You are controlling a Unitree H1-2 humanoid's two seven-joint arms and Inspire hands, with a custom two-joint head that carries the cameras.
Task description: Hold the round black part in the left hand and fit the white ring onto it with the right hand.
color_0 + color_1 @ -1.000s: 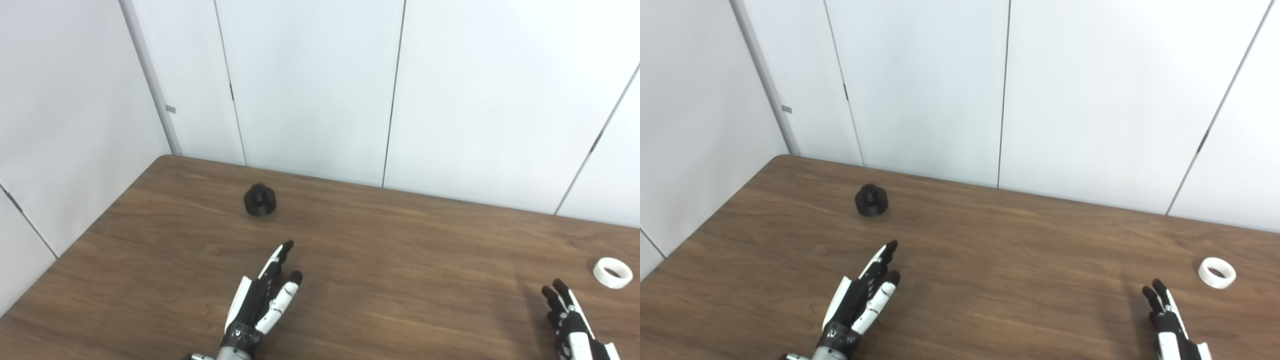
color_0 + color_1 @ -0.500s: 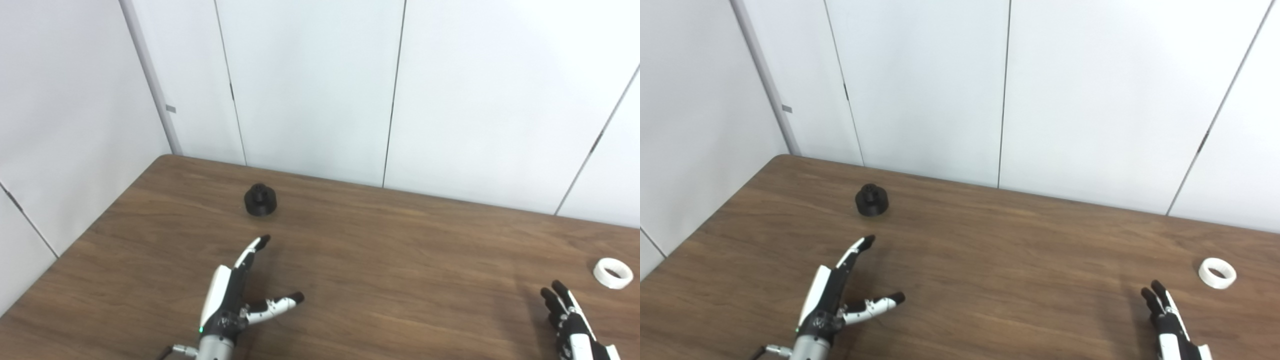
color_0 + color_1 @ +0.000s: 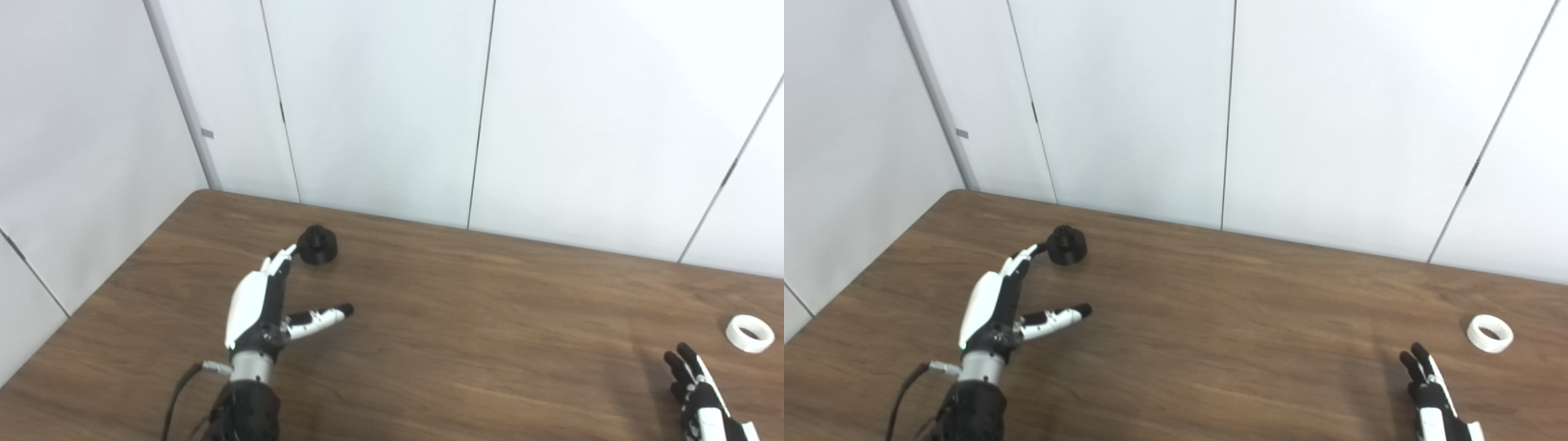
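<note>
Left hand [image 3: 260, 306] spread wide, empty, fingertips beside black part [image 3: 318, 245]. Right hand [image 3: 1433, 398] cropped about equally in both eye views; open, empty. Brown wood bench [image 3: 459, 318], white panelled walls [image 3: 380, 104].

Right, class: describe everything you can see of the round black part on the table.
The round black part is small and matte, plastic by the look of it: a wide, low round base with a narrower knob rising from its middle. It stands upright on the brown wooden table, near the far left corner, close to the white wall panels. The left hand reaches toward it, open, its fingertips right at the part's left side; whether they touch cannot be told. Nothing holds it yet.
</note>
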